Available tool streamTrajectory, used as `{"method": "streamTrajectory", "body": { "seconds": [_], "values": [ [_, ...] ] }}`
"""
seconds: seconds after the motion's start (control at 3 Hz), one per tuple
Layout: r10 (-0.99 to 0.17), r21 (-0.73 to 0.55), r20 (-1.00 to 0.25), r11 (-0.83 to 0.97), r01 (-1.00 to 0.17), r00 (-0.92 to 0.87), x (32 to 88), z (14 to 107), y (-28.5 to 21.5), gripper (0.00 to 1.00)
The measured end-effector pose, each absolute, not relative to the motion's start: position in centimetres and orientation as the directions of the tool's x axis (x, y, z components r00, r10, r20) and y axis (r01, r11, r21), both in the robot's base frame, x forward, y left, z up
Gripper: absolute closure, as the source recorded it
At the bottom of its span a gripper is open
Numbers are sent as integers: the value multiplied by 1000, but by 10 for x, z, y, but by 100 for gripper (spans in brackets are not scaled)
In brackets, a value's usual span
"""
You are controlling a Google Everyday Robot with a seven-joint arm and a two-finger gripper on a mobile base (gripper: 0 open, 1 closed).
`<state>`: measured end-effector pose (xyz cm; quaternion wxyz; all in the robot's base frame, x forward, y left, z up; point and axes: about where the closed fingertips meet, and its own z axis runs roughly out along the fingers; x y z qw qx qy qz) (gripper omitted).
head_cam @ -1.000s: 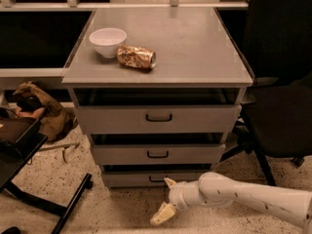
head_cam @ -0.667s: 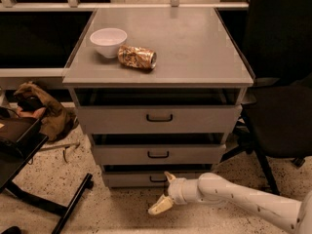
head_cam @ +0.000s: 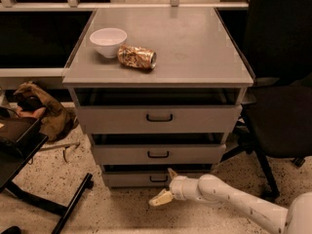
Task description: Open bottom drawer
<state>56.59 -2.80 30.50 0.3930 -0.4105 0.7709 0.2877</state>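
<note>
White arm (head_cam: 229, 199), cut off at lower right, reaches left above the speckled floor (head_cam: 112, 208). Its cream two-finger gripper (head_cam: 165, 185) gapes empty (upper finger just beside the small black handle (head_cam: 158, 178)) before the lowest, narrow grey metal drawer (head_cam: 129, 179).

Pincer (head_cam: 165, 185) below tabletop (head_cam: 195, 48) front edge, jaws spread; upper tip's contact with bottom drawer (head_cam: 126, 179) unclear. Drawer interior hidden. Arm (head_cam: 234, 199) cut off by frame edge.

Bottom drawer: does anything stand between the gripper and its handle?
Nothing visible does. The gripper is open, low in front of the bottom drawer, just to the right of its small black handle.
</note>
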Motion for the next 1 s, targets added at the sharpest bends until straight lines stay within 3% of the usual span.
{"method": "streamTrajectory", "body": {
  "seconds": [1.0],
  "values": [
    [-393,175,-817,527,-831,-422,632,246,-24,0]
  ]
}}
